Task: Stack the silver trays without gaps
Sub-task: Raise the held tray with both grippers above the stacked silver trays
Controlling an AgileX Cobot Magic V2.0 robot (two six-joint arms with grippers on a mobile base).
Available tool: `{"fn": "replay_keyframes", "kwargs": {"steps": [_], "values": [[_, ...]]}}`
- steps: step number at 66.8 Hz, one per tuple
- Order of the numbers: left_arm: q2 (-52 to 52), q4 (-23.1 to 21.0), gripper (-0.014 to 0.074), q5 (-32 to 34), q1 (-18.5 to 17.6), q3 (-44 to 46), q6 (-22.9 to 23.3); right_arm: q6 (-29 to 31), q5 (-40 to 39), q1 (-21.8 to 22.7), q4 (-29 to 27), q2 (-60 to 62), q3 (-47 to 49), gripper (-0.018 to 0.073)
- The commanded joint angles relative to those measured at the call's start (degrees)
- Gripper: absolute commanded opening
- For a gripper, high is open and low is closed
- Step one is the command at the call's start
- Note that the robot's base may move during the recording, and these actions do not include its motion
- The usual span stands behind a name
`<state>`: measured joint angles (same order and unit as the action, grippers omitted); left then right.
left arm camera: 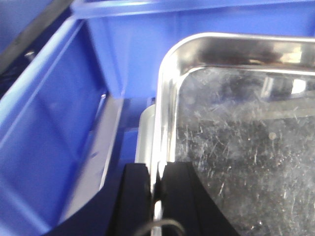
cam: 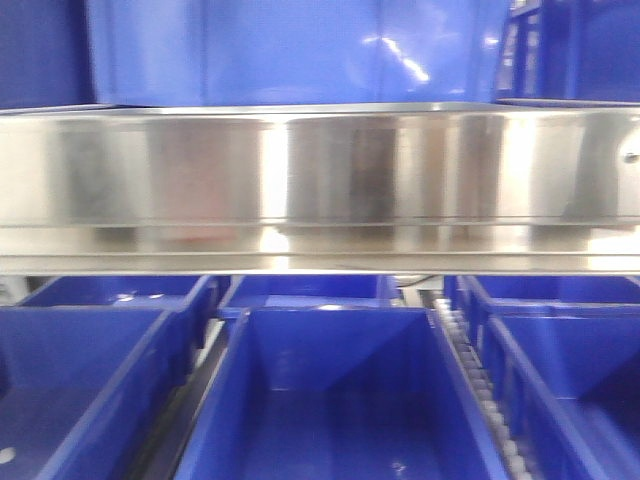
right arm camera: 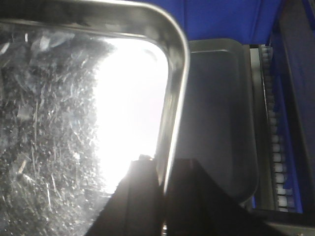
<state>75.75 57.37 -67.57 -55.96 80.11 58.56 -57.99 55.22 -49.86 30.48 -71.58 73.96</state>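
At six o'clock the left gripper [left arm camera: 156, 172] and right gripper [right arm camera: 165, 173] each clench the thin rim of a shiny rectangular steel tray [left arm camera: 236, 147], likely stiff and slippery.

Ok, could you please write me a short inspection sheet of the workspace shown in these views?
Surface: blue bins under a steel shelf rail; no tabletop seen.
Job's things: upper silver tray held over lower silver tray, which shows past its right edge.
Clutter: nothing seen.
Grippers: left gripper shut on the upper tray's left rim; right gripper shut on its right rim.
Cables: thin loop, perhaps a wire, below the left fingers.
Surroundings: roller track beside the bins.
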Motion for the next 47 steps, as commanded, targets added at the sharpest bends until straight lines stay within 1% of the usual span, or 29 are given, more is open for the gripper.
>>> {"fn": "replay_keyframes", "kwargs": {"steps": [1, 47], "values": [[0.5, -1.5, -0.0016, 6.1, -1.3, 0.3, 0.1, 0.5, -31.7, -1.0, -1.0, 0.2, 0.6, -0.0017], [0.5, -1.5, -0.0016, 6.1, -1.3, 0.3, 0.1, 0.5, -31.8, -1.0, -1.0, 0.2, 0.6, -0.0017]]}}
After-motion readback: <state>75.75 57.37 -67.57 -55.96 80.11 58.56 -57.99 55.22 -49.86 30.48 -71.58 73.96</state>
